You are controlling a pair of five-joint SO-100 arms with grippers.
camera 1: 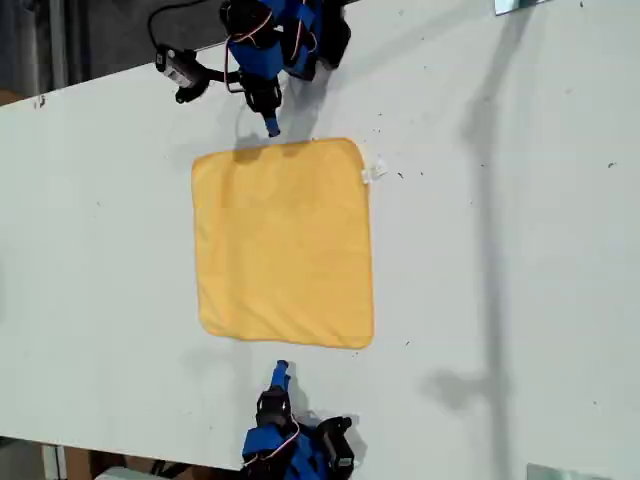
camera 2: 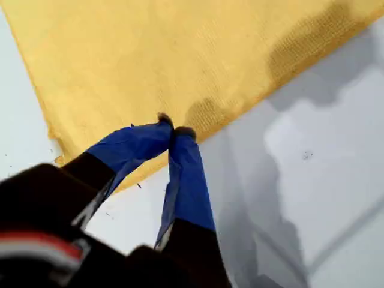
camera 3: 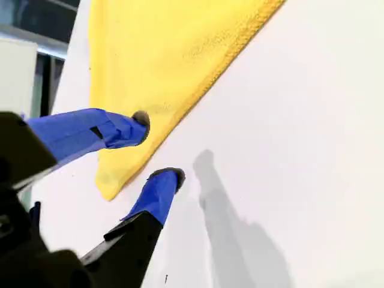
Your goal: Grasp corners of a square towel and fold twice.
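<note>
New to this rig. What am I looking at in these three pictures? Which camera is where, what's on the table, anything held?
Two small blue robot arms face each other across a white table: one arm at the exterior view's top, the other arm at its bottom. That view looks down from overhead. The other two pictures come from cameras riding on the grippers. A yellow-orange towel lies flat between the arms, with a white tag at one corner. My first gripper is shut over the towel's edge. My second gripper is open near a corner. Nothing looks held.
</note>
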